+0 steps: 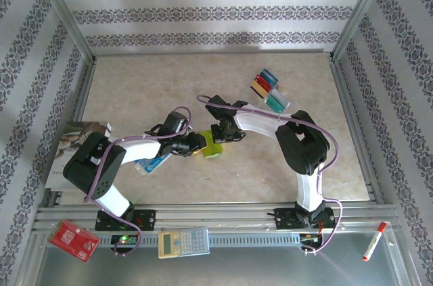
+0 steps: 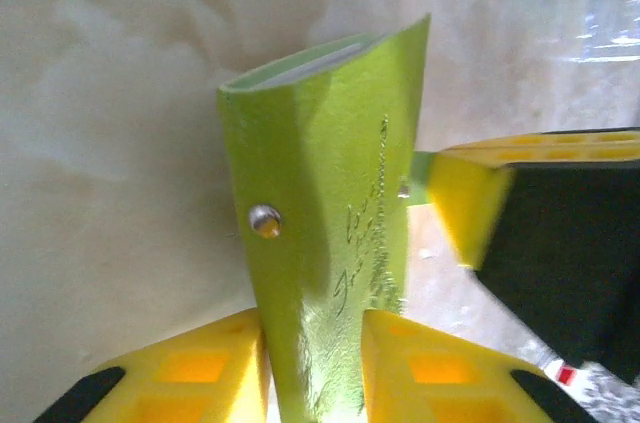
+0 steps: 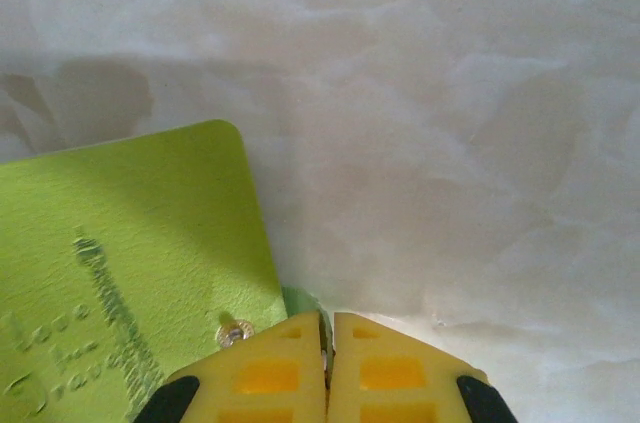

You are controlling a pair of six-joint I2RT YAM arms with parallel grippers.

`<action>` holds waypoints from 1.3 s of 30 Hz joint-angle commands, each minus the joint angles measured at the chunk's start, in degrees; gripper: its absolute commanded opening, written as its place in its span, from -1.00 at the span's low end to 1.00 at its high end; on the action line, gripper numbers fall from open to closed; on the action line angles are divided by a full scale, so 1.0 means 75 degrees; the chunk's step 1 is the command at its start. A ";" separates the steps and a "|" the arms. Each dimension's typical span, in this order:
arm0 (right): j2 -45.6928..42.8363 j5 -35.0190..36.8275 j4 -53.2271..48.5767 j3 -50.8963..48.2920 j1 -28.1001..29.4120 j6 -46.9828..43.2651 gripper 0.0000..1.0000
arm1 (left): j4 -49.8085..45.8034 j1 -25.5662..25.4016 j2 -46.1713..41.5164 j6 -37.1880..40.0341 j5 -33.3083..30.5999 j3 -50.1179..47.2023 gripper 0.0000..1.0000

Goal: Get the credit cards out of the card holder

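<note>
We locate the lime-green bifold leather card holder (image 1: 212, 147) near the middle of the pale marbled desk (image 1: 169, 83), between the two arm tips.

Left jaws: closed on the card holder. In the left wrist view, the two yellow fingers (image 2: 200, 368) clamp the near end of the card holder (image 2: 330, 213) from both sides. Its embossed outer face and a metal snap (image 2: 264, 220) face the camera, and its far end gapes slightly.

Right jaws: pressed together. In the right wrist view, the yellow fingers (image 3: 270, 373) meet just beside the snap corner of the card holder (image 3: 120, 263). A pale-green sliver (image 3: 300, 300) shows at their tips, and we cannot tell whether they pinch it. In the left wrist view, one right finger (image 2: 465, 198) sits just beside the card holder's edge.

The coloured plastic credit cards (image 1: 269, 90) (blue, yellow, red, teal) lie in a loose group on the desk, well apart from the card holder, toward the far right. A blue-and-white flat packet (image 1: 152, 163) lies under the left arm.
</note>
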 commanded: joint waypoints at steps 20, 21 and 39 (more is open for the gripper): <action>-0.1237 -0.1289 -0.0113 0.0781 0.0349 0.0042 -0.95 | -0.1926 0.1183 -0.3582 0.0269 -0.1779 -0.0863 0.50; -0.1212 -0.1330 -0.0106 0.0817 0.0373 0.0078 -0.95 | -0.1930 0.1200 -0.3625 0.0242 -0.1766 -0.0899 0.50; -0.1308 -0.0166 -0.0065 -0.0205 -0.0070 0.0204 -0.93 | -0.0143 0.1051 -0.2409 -0.0042 -0.0018 -0.0984 0.16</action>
